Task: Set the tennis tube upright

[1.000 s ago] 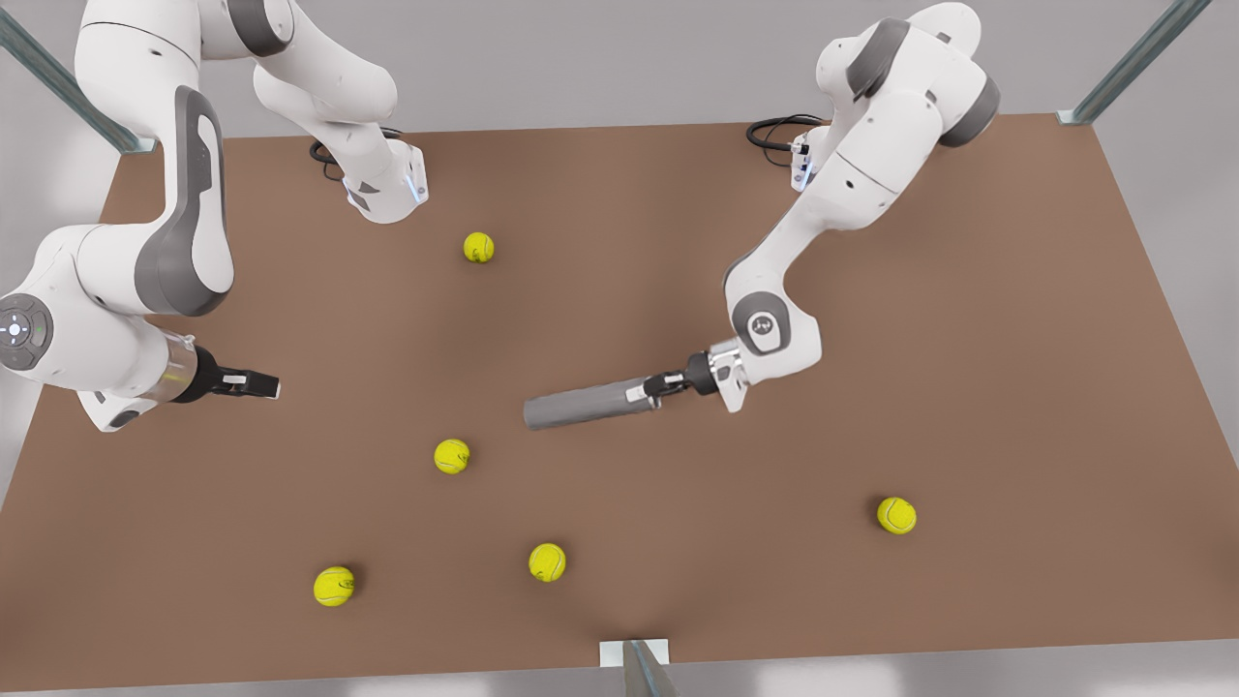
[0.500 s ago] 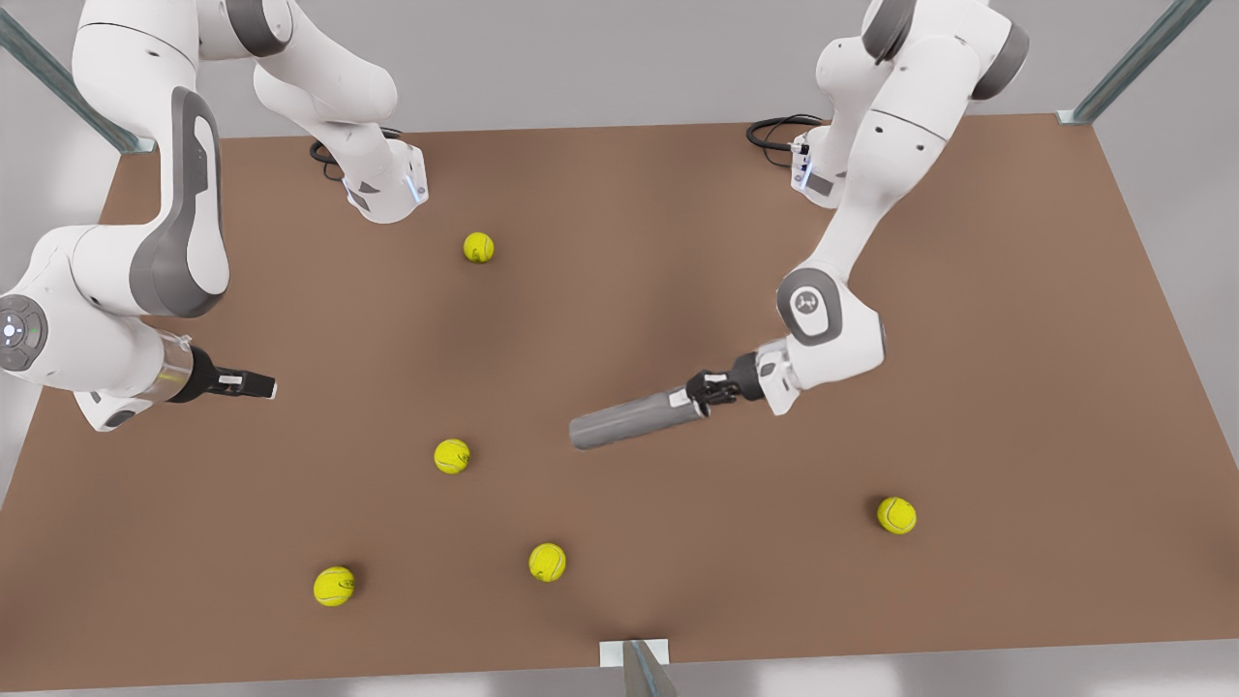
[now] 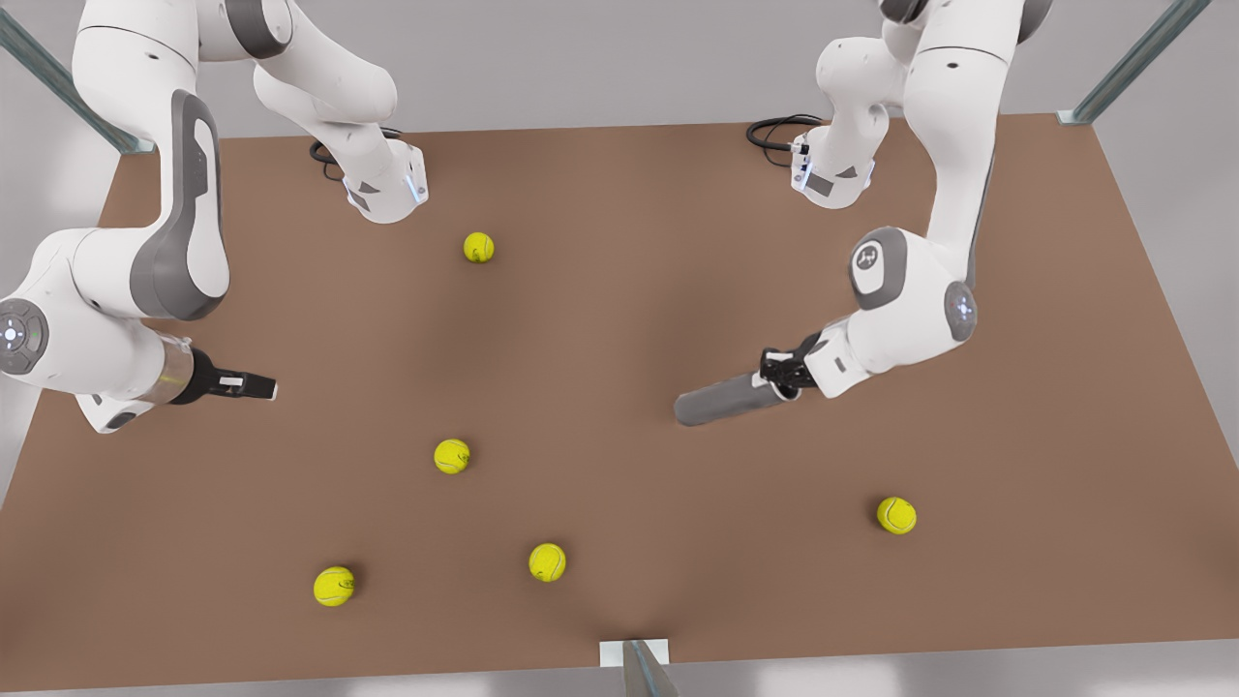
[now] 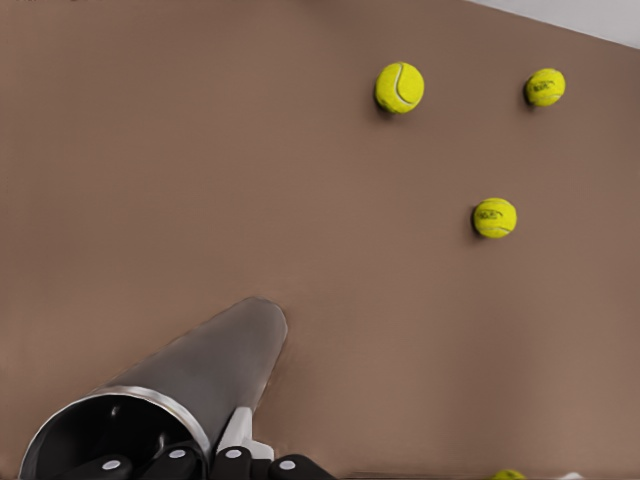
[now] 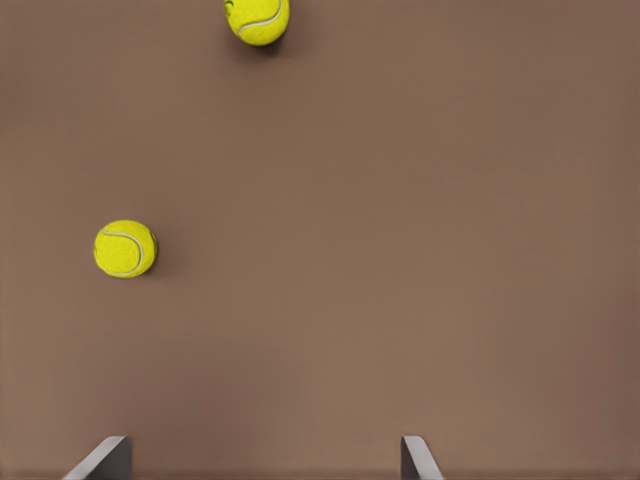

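Tennis tube (image 3: 728, 400): a dark-grey cylinder lying nearly flat, low over or on the brown counter (image 3: 619, 319), right of centre in the front view. Its silvery-rimmed open end points toward the front view's right, where the left gripper (image 3: 782, 373) holds it. In the left wrist view the tube (image 4: 190, 385) stretches away from the camera, and the jaws are closed on the wall at the rim, one finger seemingly inside the mouth. Gripping one end likely lets the arm swing the far, closed end down and use it as the base.

Starting from the counter's near edge in the front view, three tennis balls lie toward the left and middle, with a fourth tennis ball (image 3: 896, 515) at the right, nearer the tube but clearly apart from it. A fifth ball (image 3: 478, 247) sits farther back, near the arm bases.

The brown surface around and beneath the tube is bare, so there appears to be ample room to tip it upright without striking a ball, and the counter's edges are well away.

The right gripper (image 3: 254, 387) waits at the front view's left, well apart from the tube. Its wrist view shows the jaws standing wide, holding nothing, above bare counter with two balls beyond.
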Robot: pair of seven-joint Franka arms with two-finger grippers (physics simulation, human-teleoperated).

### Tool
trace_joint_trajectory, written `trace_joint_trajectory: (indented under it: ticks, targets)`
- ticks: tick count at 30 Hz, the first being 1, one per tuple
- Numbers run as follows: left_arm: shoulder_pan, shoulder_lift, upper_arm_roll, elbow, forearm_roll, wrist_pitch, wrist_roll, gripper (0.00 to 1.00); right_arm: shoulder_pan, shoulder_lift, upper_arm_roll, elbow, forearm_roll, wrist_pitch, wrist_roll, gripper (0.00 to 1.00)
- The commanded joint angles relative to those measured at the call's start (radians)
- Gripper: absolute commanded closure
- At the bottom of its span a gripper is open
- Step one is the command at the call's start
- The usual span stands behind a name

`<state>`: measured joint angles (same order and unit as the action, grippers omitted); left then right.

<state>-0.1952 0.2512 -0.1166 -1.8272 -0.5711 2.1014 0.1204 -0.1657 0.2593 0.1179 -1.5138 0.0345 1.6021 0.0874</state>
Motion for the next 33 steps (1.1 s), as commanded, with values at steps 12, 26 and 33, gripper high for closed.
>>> trace_joint_trajectory:
  ticks: [12,26,33]
  targets:
    - [0.0,-0.038,0.072,0.002,0.419,-0.193,-0.42,0.79,0.0,0.0,0.0,0.001,0.001,-0.013,0.0,0.0]
    - [0.0,0.031,0.069,0.052,0.585,-0.228,-0.432,0.79,0.002,0.0,0.0,0.003,0.001,-0.013,0.003,0.0]
    - [0.0,0.037,0.069,0.063,0.579,-0.228,-0.42,0.0,0.015,-0.015,0.017,0.095,-0.065,-0.013,-0.003,0.0]
